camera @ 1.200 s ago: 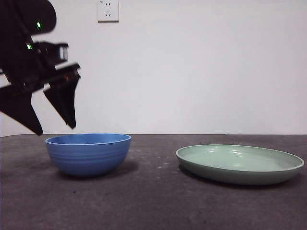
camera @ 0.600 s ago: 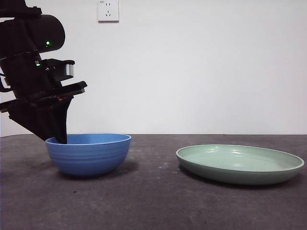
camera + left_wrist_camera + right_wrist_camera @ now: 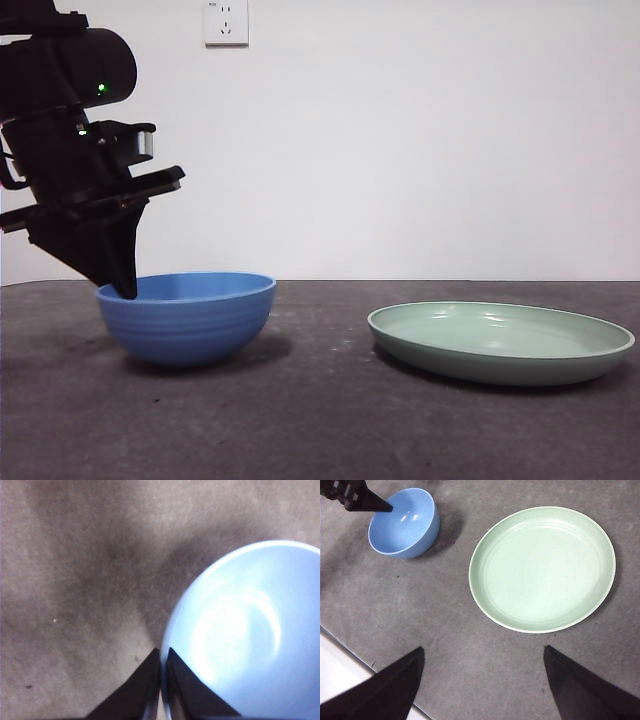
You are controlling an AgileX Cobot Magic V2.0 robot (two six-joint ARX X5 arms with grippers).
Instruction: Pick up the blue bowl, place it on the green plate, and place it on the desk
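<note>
At the left of the front view, the left gripper [image 3: 125, 288] pinches the blue bowl's [image 3: 187, 318] rim. The green plate [image 3: 500, 342] sits right. The right gripper [image 3: 482, 680] hangs spread.

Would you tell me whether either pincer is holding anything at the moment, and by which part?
The left pincer grips the blue bowl by its rim; the right pincer holds nothing.

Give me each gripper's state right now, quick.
Left gripper: shut on the blue bowl, pinching its rim.
Right gripper: open, holding nothing, above the desk.
</note>
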